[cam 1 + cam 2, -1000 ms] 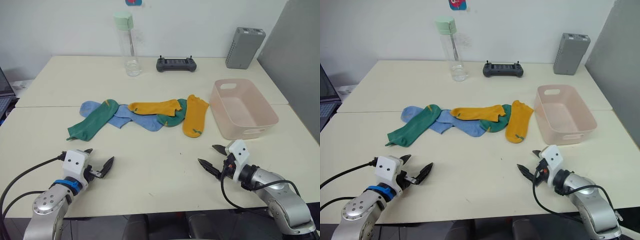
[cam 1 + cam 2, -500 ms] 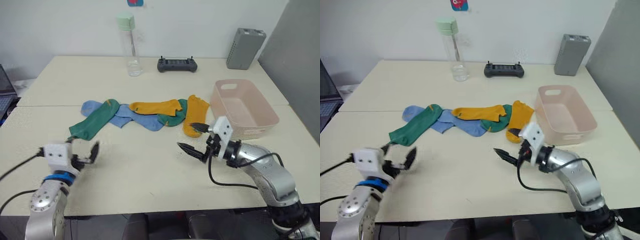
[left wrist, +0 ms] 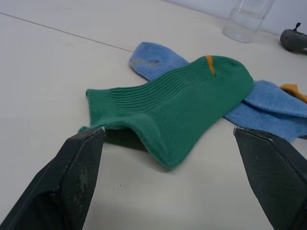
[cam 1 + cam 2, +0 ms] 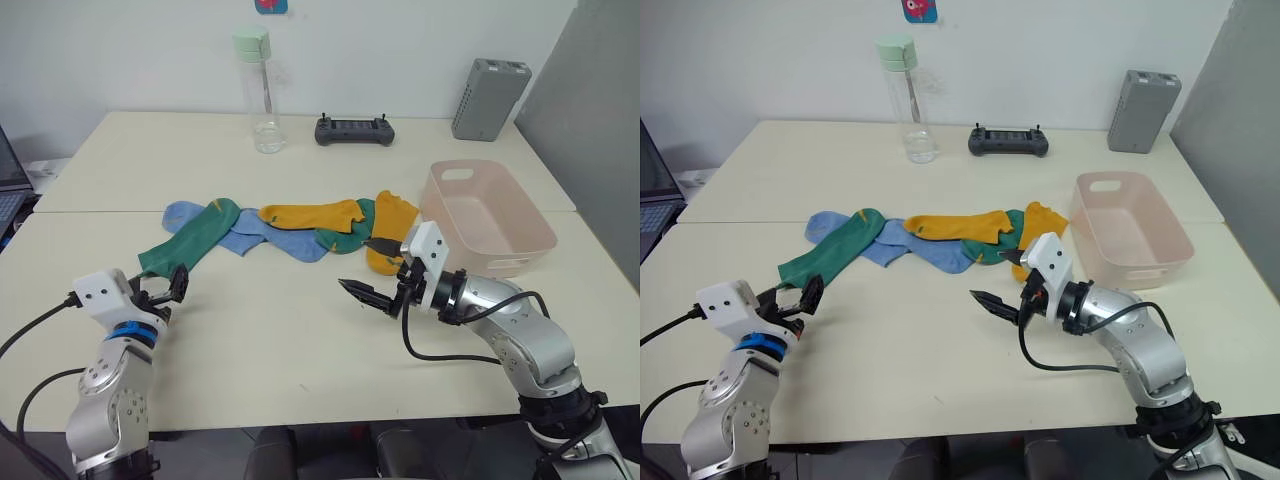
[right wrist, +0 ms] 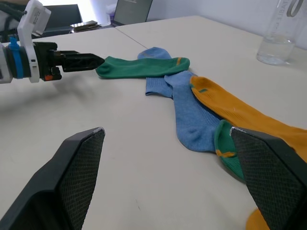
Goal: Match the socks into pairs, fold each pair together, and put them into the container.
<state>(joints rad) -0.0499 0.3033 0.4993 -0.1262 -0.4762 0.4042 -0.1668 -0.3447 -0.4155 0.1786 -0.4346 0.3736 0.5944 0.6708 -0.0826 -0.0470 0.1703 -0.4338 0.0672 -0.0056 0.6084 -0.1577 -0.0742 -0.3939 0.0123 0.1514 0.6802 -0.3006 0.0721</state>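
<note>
The right-hand green sock [image 4: 345,236] lies half hidden under the yellow socks [image 4: 310,214]. Both the left gripper [image 4: 162,291] and right gripper [image 4: 367,268] gape wide, empty; a water bottle [image 4: 256,90] stands behind.

Table [image 4: 300,340] with a row of overlapping socks [image 4: 290,232], the left gripper [image 4: 163,290] spread open just short of the green sock's [image 4: 190,242] cuff, the right gripper [image 4: 371,268] open beside a mustard sock [image 4: 390,236], pink tub [image 4: 488,215] beyond it, bottle [image 4: 258,90], controller [image 4: 352,130] and grey box [image 4: 489,97] far behind.
</note>
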